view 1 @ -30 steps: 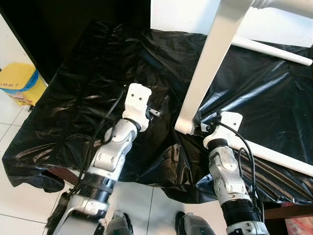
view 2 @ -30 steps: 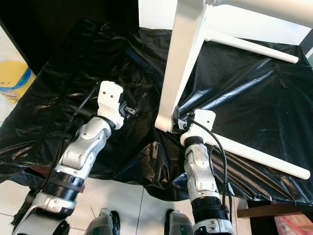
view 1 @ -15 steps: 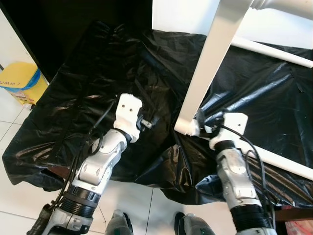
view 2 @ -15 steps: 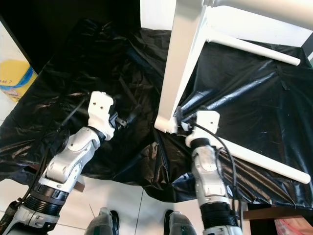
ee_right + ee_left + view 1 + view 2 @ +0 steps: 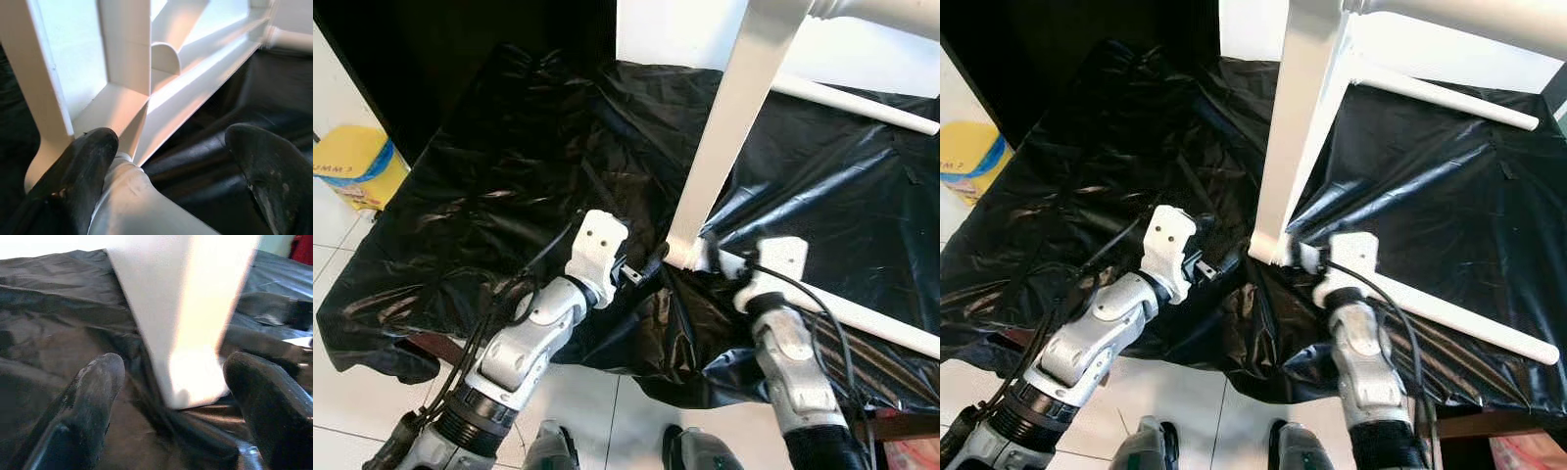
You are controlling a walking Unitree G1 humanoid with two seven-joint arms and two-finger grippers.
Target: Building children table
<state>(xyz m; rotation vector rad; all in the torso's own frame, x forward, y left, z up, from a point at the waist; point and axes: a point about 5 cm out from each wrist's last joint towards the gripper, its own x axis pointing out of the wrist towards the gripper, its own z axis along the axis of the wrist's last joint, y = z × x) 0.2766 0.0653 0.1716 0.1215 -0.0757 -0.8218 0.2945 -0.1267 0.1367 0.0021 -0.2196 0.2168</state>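
Black plastic sheeting is draped in crinkled folds over a low desk, its edges hanging down toward the pale tiled floor. On the sheeting rests the white children's table, tipped on its side, with its flat white top standing on edge, the near corner meeting the plastic near the middle of the scene, and a round white leg lying along the sheeting off to the robot's right.

The left gripper reaches in just beside the near corner of the tabletop, its fingers spread apart on either side of that corner (released, touching nothing that can be made out). The right gripper sits at the joint where the tabletop meets the round leg, fingers likewise parted, one resting close against the white frame.

A yellow container with a blue band stands on the floor at the robot's far left.
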